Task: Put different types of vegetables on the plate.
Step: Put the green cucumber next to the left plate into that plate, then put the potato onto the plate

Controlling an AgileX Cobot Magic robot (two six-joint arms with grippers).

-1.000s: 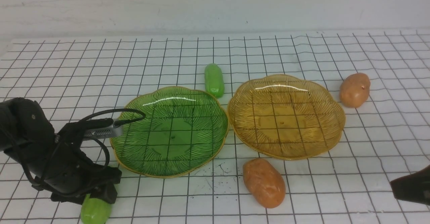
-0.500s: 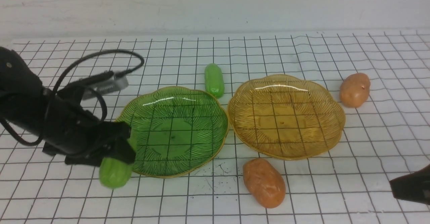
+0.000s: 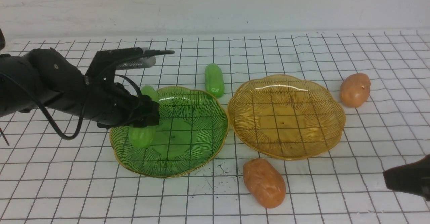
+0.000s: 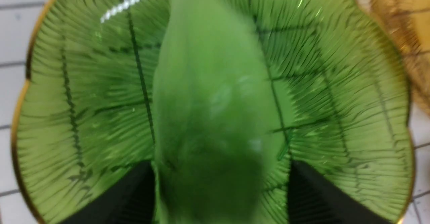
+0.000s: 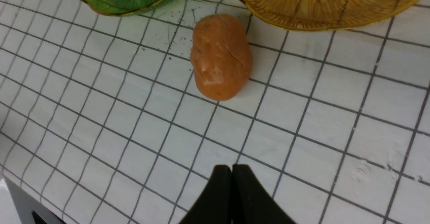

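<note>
The first cucumber [image 3: 142, 136] is nearer level than upright over the left part of the green plate [image 3: 174, 175], its lower end down inside the bowl. Whether that end touches the glass cannot be told. The left tool [image 3: 147, 116] reaches in over the green plate's left rim, and its two black fingers [image 4: 129, 197] flank the upper part of this cucumber. In the left wrist view the toy is blurred and fills the gap between them. Whether they press it or merely stand beside it cannot be told.

The second cucumber [image 3: 214, 80] lies on the bench [image 3: 67, 183] just beyond the green plate's far rim, towards its right side, pointing away from the robot.

The amber plate [image 3: 285, 157] sits just right of the green plate, their rims almost meeting, and nothing lies in it.

One potato [image 3: 263, 182] rests on the bench to the near right of the green plate, close to its rim. The other potato [image 3: 354, 89] lies well to the right of the green plate, past the amber plate's far right edge.

The right tool [image 5: 231, 167] hangs well above the bench, far right of the green plate and nearer the robot. Its fingers are pressed together on nothing.
</note>
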